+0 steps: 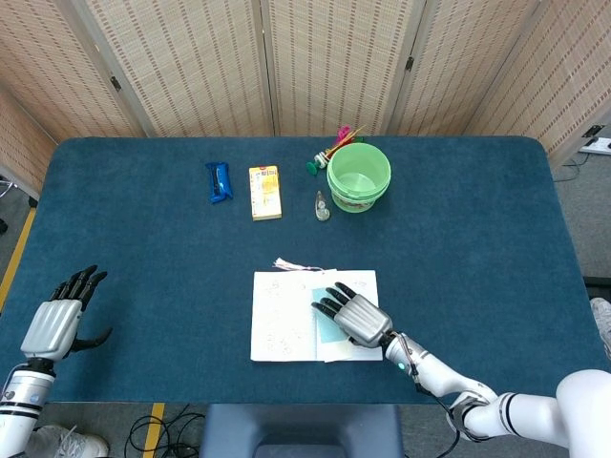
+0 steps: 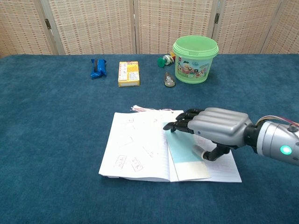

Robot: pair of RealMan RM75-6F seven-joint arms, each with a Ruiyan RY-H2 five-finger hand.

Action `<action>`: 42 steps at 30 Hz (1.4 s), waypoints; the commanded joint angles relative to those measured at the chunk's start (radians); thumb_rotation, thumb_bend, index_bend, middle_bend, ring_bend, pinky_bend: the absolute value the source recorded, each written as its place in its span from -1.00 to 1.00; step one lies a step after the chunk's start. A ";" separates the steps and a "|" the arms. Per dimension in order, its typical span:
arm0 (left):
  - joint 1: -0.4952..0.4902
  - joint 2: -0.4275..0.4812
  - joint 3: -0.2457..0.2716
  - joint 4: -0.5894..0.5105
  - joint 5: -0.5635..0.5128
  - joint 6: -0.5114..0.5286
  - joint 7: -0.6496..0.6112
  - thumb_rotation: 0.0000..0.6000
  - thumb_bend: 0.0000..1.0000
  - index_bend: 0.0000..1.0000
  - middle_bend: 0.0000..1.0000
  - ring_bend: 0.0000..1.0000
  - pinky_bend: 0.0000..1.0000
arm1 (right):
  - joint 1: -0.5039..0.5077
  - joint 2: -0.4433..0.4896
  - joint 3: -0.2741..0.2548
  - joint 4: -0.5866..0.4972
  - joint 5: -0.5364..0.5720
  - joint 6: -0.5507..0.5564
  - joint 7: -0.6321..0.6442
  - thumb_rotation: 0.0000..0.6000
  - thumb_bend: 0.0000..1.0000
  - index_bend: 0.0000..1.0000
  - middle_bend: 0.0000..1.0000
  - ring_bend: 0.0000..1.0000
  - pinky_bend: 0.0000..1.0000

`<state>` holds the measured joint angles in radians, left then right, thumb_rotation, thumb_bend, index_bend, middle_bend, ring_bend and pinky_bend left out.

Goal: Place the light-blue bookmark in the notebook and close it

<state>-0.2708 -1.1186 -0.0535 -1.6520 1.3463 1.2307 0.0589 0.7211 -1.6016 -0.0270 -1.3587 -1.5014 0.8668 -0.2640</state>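
Right robot hand (image 2: 212, 132) flat w/ fingers spread, holding nothing, over bookmark (image 2: 185, 155) on open notebook (image 2: 135, 147); left robot hand (image 1: 59, 320) open.

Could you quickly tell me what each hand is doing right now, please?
Left hand: open, holding nothing.
Right hand: over the notebook, fingers on the light-blue bookmark; grip cannot be told.

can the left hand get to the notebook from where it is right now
Probably yes, nothing lies between them. The left hand hangs open at the table's near left edge, apart from the notebook, where the right hand rests on the bookmark.
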 commanded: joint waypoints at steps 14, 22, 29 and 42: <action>-0.001 -0.005 -0.001 0.010 -0.001 -0.004 -0.007 1.00 -0.41 -0.79 -0.92 -0.93 -0.69 | -0.012 -0.011 0.009 0.003 0.016 0.008 -0.010 1.00 0.17 -1.00 -0.69 -1.00 -1.00; 0.001 -0.004 0.000 0.017 0.000 -0.006 -0.016 1.00 -0.41 -0.79 -0.92 -0.93 -0.69 | -0.015 -0.018 0.009 0.001 0.015 0.012 -0.016 1.00 0.17 -1.00 -0.69 -1.00 -1.00; 0.000 -0.002 0.000 0.016 0.005 -0.004 -0.016 1.00 -0.41 -0.79 -0.92 -0.93 -0.69 | -0.044 0.030 0.002 -0.047 -0.020 0.086 -0.011 1.00 0.01 -1.00 -0.70 -1.00 -1.00; 0.000 -0.003 0.002 -0.006 0.013 0.003 0.003 1.00 -0.41 -0.79 -0.92 -0.93 -0.69 | -0.099 0.066 -0.048 -0.078 -0.085 0.155 -0.007 1.00 -0.88 -1.00 -0.99 -1.00 -1.00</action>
<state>-0.2707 -1.1220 -0.0520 -1.6576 1.3590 1.2330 0.0610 0.6238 -1.5320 -0.0734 -1.4398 -1.5827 1.0207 -0.2727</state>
